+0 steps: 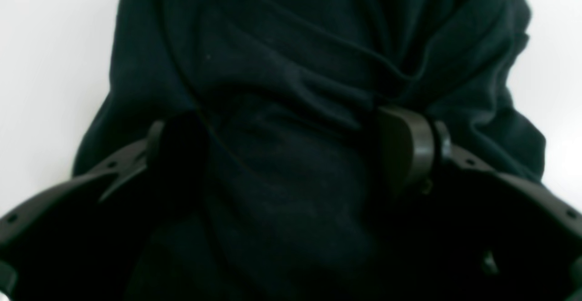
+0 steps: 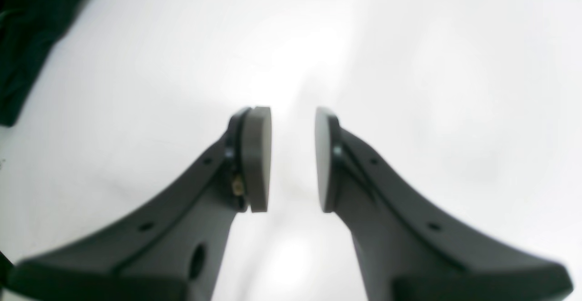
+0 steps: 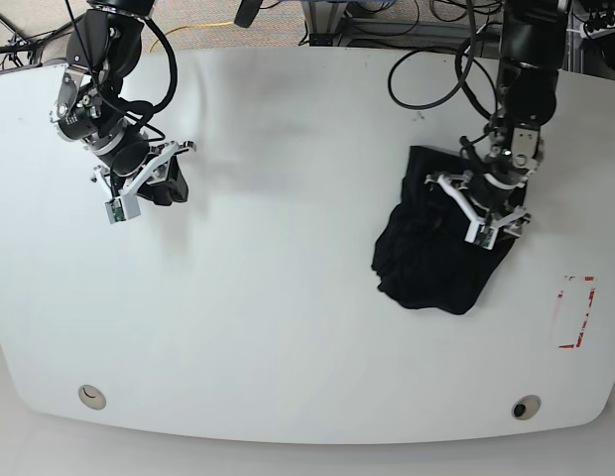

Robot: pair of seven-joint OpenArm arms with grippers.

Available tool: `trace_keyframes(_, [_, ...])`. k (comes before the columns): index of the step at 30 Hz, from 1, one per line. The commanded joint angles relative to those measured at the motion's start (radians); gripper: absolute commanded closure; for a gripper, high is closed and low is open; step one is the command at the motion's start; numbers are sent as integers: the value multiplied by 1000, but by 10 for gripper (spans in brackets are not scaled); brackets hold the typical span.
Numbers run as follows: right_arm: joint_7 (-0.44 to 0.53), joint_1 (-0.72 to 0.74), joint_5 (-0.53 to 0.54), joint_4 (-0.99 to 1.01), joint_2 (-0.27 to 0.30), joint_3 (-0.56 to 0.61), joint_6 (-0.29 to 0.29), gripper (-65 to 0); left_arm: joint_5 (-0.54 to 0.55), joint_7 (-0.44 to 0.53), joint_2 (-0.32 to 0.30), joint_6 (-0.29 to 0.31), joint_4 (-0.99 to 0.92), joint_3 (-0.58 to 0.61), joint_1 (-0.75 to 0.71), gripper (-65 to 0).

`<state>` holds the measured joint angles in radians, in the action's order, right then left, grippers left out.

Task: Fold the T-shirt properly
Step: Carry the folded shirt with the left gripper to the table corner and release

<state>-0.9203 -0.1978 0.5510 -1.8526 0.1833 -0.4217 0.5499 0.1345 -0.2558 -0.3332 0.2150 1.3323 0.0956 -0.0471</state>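
The black T-shirt (image 3: 433, 243) lies bunched in a wrinkled heap on the white surface (image 3: 288, 297), toward the side where the left arm works. The left end effector (image 1: 291, 155) is down on the heap, its pads spread wide with a thick fold of cloth between them. The right end effector (image 2: 292, 160) hangs over bare surface well apart from the T-shirt, pads slightly parted and holding nothing.

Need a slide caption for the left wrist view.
Left pincer spread wide over the bunched black T-shirt on the white table.
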Motion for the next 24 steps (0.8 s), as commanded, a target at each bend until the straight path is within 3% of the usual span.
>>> trace_keyframes(1, [23, 11, 14, -2, 15, -24, 3, -152, -71, -153, -68, 31, 5, -78, -35, -518])
trace_keyframes(5, [23, 7, 14, 1, 15, -27, 3, -152, -72, -185, -145, 157, 16, -251, -90, -518])
trace_keyframes(8, [23, 8, 14, 5, 15, -27, 3, -152, -75, -185, -185, 214, 0, -357, -106, -518])
trace_keyframes(14, [25, -6, 19, -14, 9, -29, 6, -152, -71, -182, -312, 235, -109, -449, -101, -518])
trace_keyframes(22, [28, -19, 21, -15, 8, -29, 6, -152, -68, -182, -366, 240, -141, -527, -96, -518])
trace_keyframes(24, [28, -21, 21, -15, 8, -29, 6, -152, -68, -187, -370, 283, -115, -541, -61, -518])
